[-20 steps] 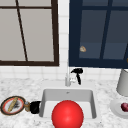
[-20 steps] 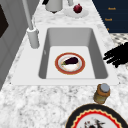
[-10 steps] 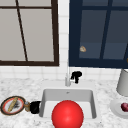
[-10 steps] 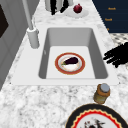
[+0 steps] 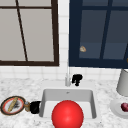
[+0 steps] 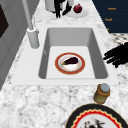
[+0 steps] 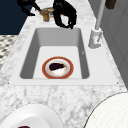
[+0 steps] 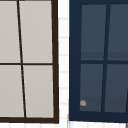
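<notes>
While nothing is held, the work looks to be at the reaching stage. The marble bench (image 5: 15,87) runs the full width, with the white sink (image 6: 72,35) let into it and the faucet (image 6: 32,37) at its back edge. A red ball (image 5: 67,115) sits over the sink's front in the front view. On the sink floor lies a red-rimmed plate (image 6: 58,65) carrying a dark eggplant (image 6: 70,60). A patterned plate (image 5: 5,106) rests on the bench left of the sink.

The right hand (image 7: 63,11) hangs in the air near the faucet, fingers drooping loosely and holding nothing. The left hand (image 6: 117,55) hovers by the sink's left front corner, fingers spread and straight, also holding nothing.

The small lidded jar (image 6: 102,93) stands upright on the bench between the patterned plate and the sink, near the left hand but apart from it. Taking it would, I judge, call for bringing the spread fingers round its sides without tipping it.
</notes>
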`<action>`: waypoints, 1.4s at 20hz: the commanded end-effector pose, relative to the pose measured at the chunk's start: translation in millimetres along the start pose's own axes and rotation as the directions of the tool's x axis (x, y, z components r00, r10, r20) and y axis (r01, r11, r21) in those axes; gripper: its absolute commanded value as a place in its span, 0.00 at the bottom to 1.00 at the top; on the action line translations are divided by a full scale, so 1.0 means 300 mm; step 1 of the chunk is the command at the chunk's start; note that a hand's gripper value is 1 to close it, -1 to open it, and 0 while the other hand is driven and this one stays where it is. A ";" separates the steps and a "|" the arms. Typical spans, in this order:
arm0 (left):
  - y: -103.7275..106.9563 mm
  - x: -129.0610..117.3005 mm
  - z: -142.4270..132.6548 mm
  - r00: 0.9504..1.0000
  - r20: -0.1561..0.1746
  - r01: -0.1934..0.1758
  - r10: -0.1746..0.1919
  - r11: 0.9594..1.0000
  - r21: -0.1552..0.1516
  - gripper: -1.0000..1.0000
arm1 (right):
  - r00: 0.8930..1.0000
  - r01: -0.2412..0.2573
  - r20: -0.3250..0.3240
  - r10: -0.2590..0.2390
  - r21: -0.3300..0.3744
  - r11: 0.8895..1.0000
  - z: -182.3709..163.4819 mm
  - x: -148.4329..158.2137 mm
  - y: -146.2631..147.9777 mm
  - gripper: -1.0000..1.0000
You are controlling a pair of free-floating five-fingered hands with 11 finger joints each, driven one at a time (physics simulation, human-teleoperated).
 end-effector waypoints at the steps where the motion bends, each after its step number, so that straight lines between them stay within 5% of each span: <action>1: 0.000 0.000 0.000 1.000 0.000 0.000 0.000 1.000 0.000 0.50 | 0.999 -0.036 -0.010 0.035 -0.075 0.997 0.072 0.001 -0.038 0.00; 4: 0.000 0.000 0.000 1.000 0.000 0.000 0.000 1.000 0.000 0.50 | 0.999 -0.035 0.001 0.035 -0.051 0.998 0.090 0.011 -0.018 0.00; 7: 0.000 0.000 0.000 1.000 0.000 0.000 0.000 1.000 0.000 0.50 | 0.997 -0.078 -0.027 0.075 -0.138 0.987 0.140 0.009 -0.021 0.00; 16: 0.000 0.000 0.000 1.000 0.000 0.000 0.000 1.000 0.000 0.50 | 0.995 -0.097 -0.017 0.095 -0.111 0.989 0.259 -0.003 -0.214 0.00; 19: 0.000 0.000 0.000 1.000 0.000 0.000 0.000 1.000 0.000 0.50 | 0.998 -0.070 -0.003 0.070 -0.078 0.994 0.183 -0.028 -0.218 0.00; 28: 0.000 0.000 0.000 1.000 0.000 0.000 0.000 1.000 0.000 0.50 | 0.993 -0.114 -0.005 0.114 -0.078 0.990 -0.150 -0.113 -0.158 0.00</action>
